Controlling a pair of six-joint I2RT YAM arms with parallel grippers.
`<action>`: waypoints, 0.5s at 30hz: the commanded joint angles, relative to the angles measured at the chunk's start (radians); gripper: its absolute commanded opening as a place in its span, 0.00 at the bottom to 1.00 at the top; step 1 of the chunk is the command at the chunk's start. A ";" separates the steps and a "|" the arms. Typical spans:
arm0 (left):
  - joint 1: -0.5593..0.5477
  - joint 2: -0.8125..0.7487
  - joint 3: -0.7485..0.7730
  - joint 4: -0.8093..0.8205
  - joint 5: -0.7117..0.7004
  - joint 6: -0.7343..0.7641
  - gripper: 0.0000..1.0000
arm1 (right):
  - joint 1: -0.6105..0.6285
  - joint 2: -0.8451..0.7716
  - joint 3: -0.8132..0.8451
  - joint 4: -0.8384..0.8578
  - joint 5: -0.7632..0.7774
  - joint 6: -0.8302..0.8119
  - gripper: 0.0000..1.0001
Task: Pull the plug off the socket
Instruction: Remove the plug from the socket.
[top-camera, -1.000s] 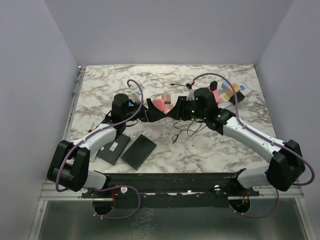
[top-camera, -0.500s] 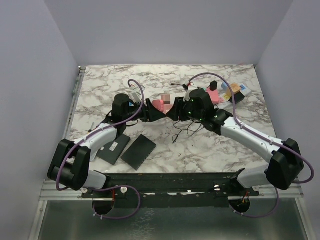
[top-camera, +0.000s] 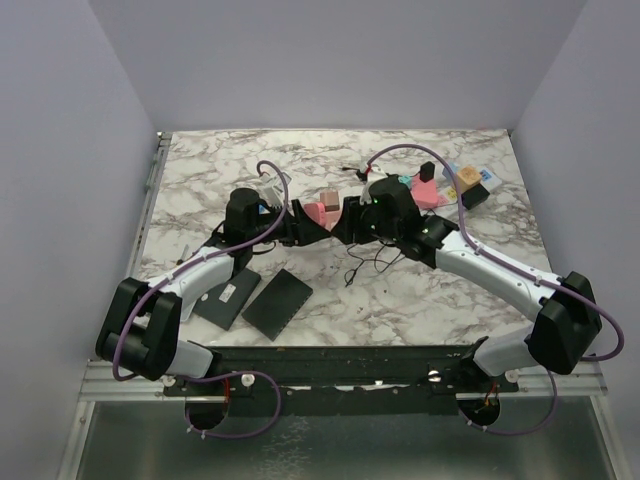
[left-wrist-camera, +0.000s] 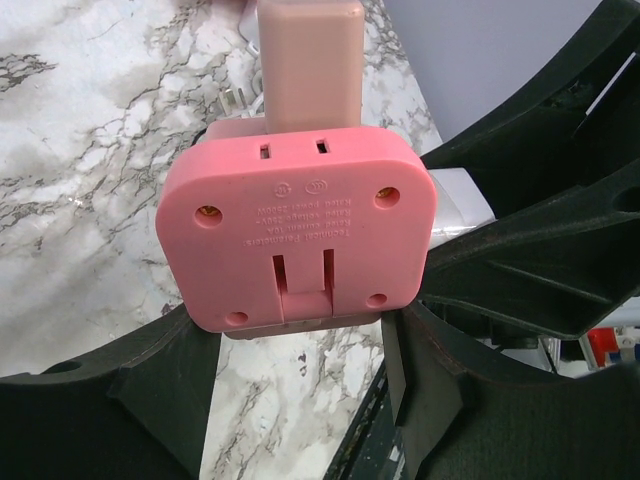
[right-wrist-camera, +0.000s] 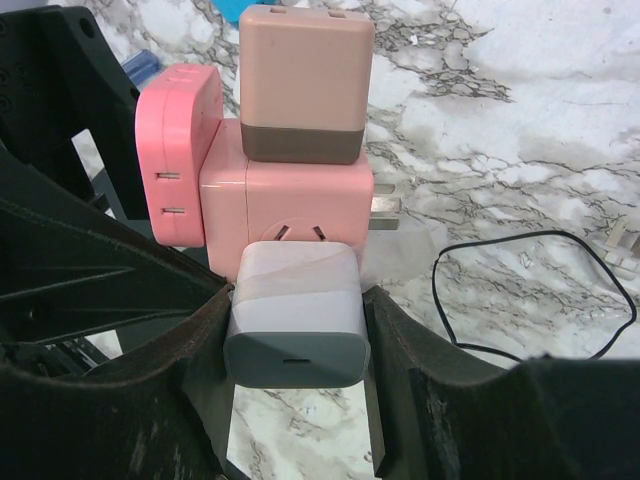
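Both arms reach in from the near edge and bend inward so their wrists face each other over the middle of the marble counter (top-camera: 250, 160), a little toward its far edge. Between them sits the pink socket block (top-camera: 318, 210), which is where the task's plug is. The left gripper (left-wrist-camera: 300, 340) has its black, matte fingers (left-wrist-camera: 170, 390) pressed against the lower sides of the block (left-wrist-camera: 300, 220), clamped on it. The face turned to the left wrist camera is a smooth, rounded-corner plastic plate with moulded lettering, four screw recesses and two pairs of slots. The right gripper (right-wrist-camera: 295, 345) is closed around the white plug (right-wrist-camera: 295, 320), a rounded, boxy charger with a grey end cap and a thin slot port, seated in the near face of the cube-shaped block (right-wrist-camera: 290, 200). A peach charger (right-wrist-camera: 305, 85) with a brown band stands in the block's top face. Metal prongs stick out of the block's right side. A thin black cable (right-wrist-camera: 530, 300) lies looped on the veined stone beside it. Two flat black pads (top-camera: 277, 302) lie near the near-left part of the counter.
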 joint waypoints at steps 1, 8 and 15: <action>-0.006 0.005 0.010 -0.085 -0.119 0.056 0.00 | 0.020 -0.029 0.058 0.047 -0.162 -0.033 0.00; -0.005 0.004 0.015 -0.120 -0.139 0.077 0.00 | -0.015 -0.043 0.032 0.076 -0.339 -0.057 0.00; -0.006 -0.009 0.016 -0.145 -0.159 0.089 0.00 | -0.031 -0.044 0.040 0.072 -0.405 -0.053 0.00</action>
